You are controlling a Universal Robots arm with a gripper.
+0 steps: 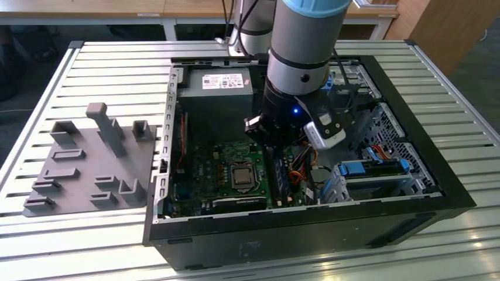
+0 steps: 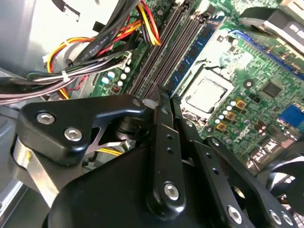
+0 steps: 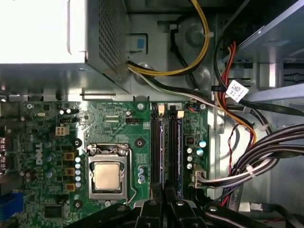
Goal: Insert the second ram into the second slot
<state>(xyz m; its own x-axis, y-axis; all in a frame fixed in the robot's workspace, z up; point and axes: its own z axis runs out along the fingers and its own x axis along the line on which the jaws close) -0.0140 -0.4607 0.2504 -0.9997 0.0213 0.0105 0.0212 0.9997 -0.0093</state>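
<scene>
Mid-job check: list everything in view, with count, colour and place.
computer case: one, black, open, on the slatted table
fixture plate: one, grey, exterior view's left of case
power supply: one, grey, inside the case
motherboard: one, green, holding a silver processor
ram sticks: two, dark blue, upright in slots beside the processor
cable bundles: several, black, yellow, red, beside the ram slots
drive brackets: some, bright blue, exterior view's right
arm: one, grey and blue; gripper: one, black, over those slots

second ram [image 2: 197, 50] | dark-blue, long, thin | on edge along the memory slots, on the processor side
</scene>
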